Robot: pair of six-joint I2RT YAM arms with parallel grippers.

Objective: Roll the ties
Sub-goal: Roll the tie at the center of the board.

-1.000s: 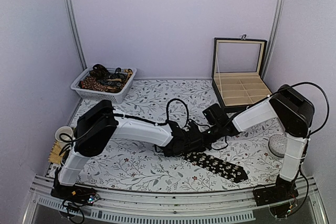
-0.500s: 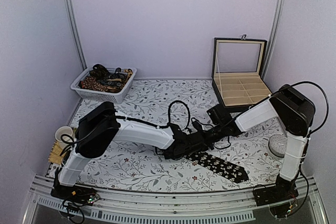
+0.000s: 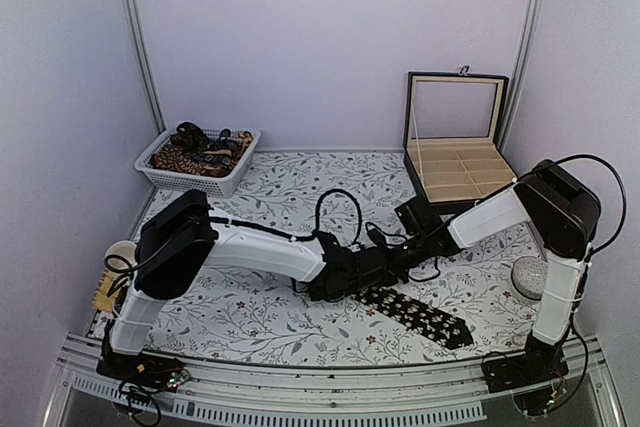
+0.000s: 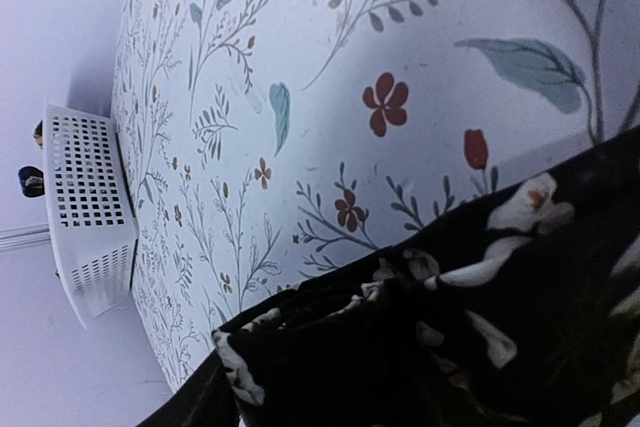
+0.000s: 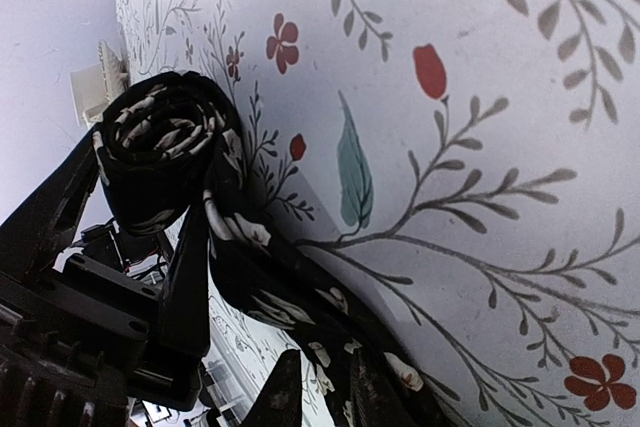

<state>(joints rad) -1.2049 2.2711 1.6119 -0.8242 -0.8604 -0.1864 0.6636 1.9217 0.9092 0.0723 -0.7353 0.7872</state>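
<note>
The long black fabric necktie with pale flower specks [image 3: 415, 312] lies on the flower-printed counter [image 3: 250, 312], its rolled end [image 5: 160, 152] sitting between the parted left fingers [image 5: 55, 212], though I cannot tell if they press it, while the narrow right fingers [image 5: 282, 392] pinch its flat band just beside the roll.

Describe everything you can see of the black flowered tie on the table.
The tie is black fabric with small pale flowers. One end is wound into a tight coil resting on the floral tablecloth. The rest lies flat, running diagonally to its wide end toward the front right. The left gripper sits around the coil; contact is unclear.
</note>
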